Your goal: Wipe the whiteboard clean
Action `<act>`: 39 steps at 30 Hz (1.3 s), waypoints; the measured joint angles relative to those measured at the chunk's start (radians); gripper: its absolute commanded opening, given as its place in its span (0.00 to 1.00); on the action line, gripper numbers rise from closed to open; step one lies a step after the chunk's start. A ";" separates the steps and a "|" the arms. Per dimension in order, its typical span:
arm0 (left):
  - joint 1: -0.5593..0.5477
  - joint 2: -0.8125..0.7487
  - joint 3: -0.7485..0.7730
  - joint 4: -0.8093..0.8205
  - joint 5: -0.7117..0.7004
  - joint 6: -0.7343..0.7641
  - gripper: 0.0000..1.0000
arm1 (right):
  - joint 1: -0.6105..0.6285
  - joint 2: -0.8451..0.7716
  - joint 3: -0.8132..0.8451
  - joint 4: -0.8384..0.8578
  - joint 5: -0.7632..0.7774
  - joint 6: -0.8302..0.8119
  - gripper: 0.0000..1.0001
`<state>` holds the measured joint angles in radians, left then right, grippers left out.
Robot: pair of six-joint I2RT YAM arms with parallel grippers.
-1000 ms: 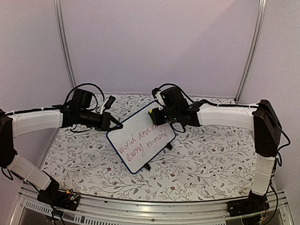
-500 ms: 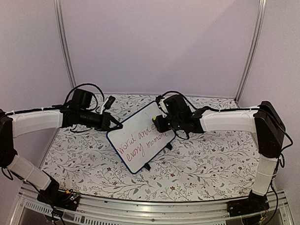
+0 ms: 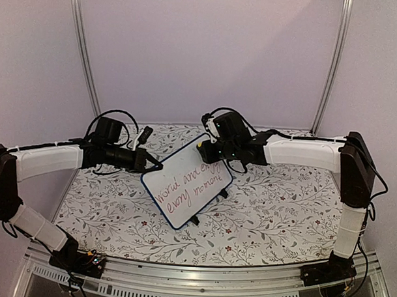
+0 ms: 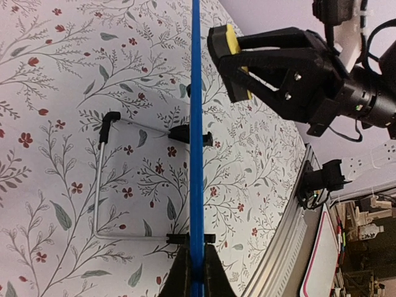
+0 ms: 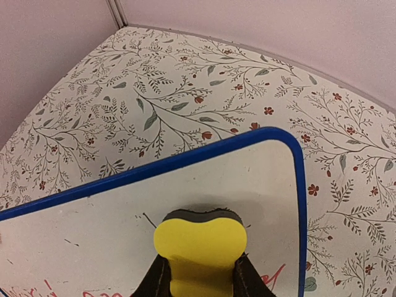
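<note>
Looking down from the top camera, the whiteboard [image 3: 187, 181] stands tilted mid-way across the floral table [image 3: 281, 210], with red handwriting on its lower half and plain lilac walls [image 3: 208, 57] all round. The left gripper [image 3: 155, 165] is clamped on the board's left edge. The right gripper [image 3: 205, 149] squeezes a yellow eraser [image 3: 200, 148] at the top corner.

Left wrist view: the board is edge-on, a thin blue line pinched between the fingers, with its wire stand [image 4: 102, 179] resting on the floral surface.

Right wrist view: the eraser sits above the red writing (touching the white or just off it, can't tell).
</note>
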<state>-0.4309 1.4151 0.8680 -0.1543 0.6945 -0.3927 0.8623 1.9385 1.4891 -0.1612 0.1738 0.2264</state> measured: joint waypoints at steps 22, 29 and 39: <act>0.003 -0.002 0.000 -0.005 -0.012 -0.008 0.00 | -0.041 -0.005 -0.136 0.062 0.036 -0.018 0.18; 0.003 -0.002 0.000 -0.005 -0.011 -0.008 0.00 | -0.041 -0.013 -0.156 0.068 0.036 -0.017 0.18; 0.003 -0.003 0.000 -0.003 -0.006 -0.005 0.00 | -0.045 0.048 0.043 0.025 0.031 -0.045 0.18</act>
<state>-0.4278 1.4124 0.8677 -0.1570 0.6884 -0.3973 0.8173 1.9869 1.5322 -0.1364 0.2050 0.1818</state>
